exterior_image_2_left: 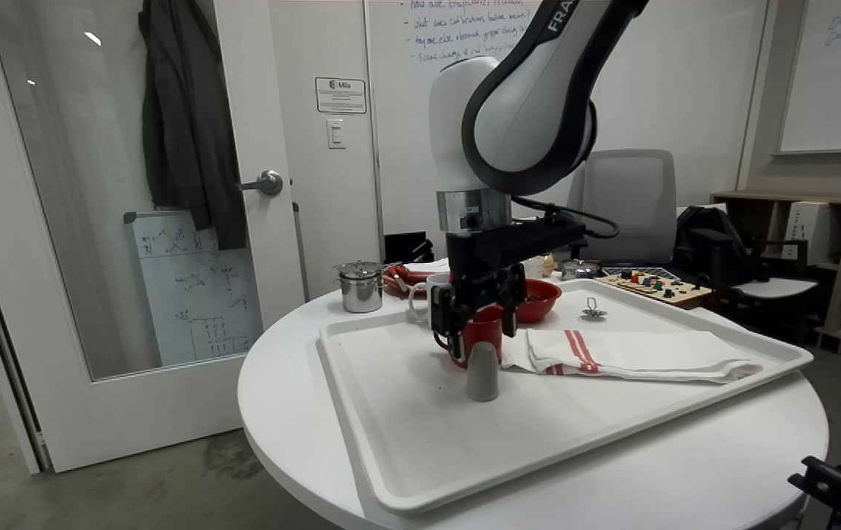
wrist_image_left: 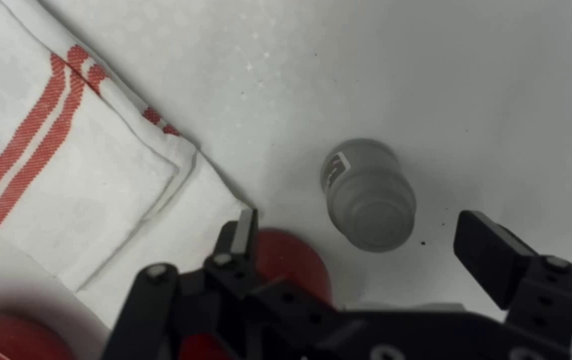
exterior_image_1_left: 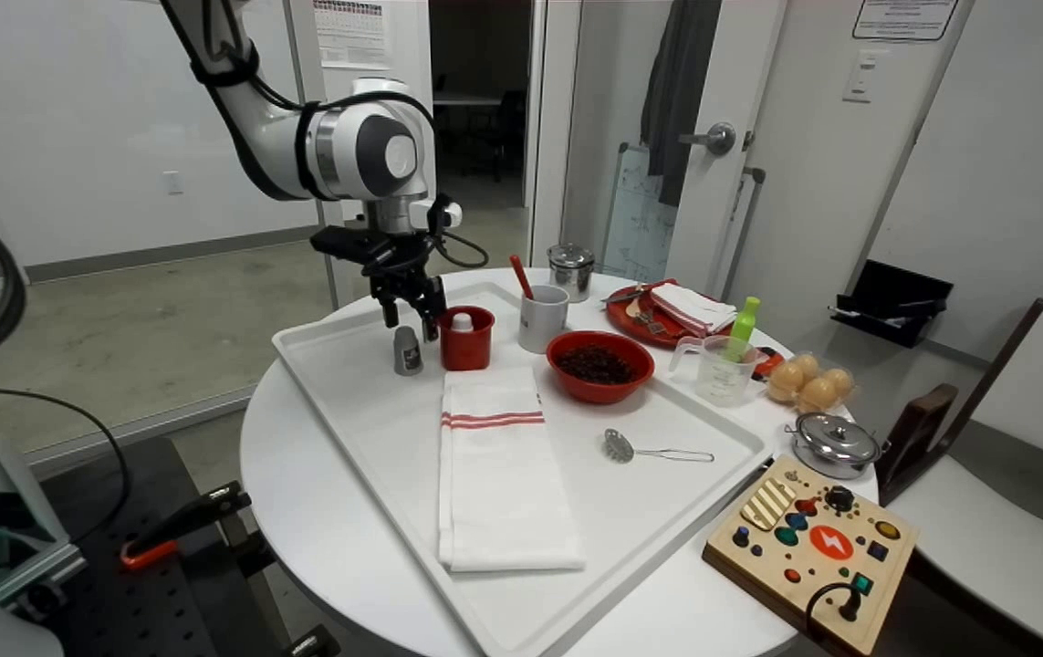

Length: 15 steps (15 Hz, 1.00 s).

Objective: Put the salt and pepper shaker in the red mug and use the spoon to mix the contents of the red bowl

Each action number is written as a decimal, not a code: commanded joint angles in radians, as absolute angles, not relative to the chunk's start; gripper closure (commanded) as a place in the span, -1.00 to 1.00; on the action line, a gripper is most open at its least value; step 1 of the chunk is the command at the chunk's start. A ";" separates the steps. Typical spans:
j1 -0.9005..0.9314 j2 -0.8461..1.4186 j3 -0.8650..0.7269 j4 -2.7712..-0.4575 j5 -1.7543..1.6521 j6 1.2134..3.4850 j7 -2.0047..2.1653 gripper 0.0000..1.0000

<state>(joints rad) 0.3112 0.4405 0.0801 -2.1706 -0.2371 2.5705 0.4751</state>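
— which step is in hand over the white tray [exterior_image_1_left: 348,388]?

— the loading, by all appearances half done. the pale shaker [exterior_image_1_left: 462,321] sits inside the red mug [exterior_image_1_left: 466,347], its top showing; the grey shaker [wrist_image_left: 370,197] stands upright on the tray, outside it. mixing seems not yet begun: the spoon [exterior_image_1_left: 653,453] lies on the tray near the red bowl [exterior_image_1_left: 596,392], apart from its dark contents [exterior_image_1_left: 594,363]

— and the gripper [exterior_image_1_left: 411,327]?

— poised above the grey shaker, fingers [wrist_image_left: 496,255] spread wide, nothing in their grasp

— what does the next move call for?

— likely a straight descent around the grey shaker, a squeeze on its sides, then a lift and a short carry to the mug. one of the fingers would have to slip down between shaker and mug, a tight passage where a nudge could topple either

— where is that shaker, seen from the fingers?

— below, just beside the mug. in the wrist view its cap appears between the two fingers, a gap visible on either side, so neither seems to touch it; the height left is hard to tell
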 commanded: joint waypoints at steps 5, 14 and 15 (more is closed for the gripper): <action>0.313 0.465 0.076 -2.161 -0.179 2.572 0.433 -0.50; 0.317 0.452 0.074 -2.164 -0.178 2.561 0.444 0.65; 0.316 0.446 0.075 -2.166 -0.173 2.557 0.444 0.65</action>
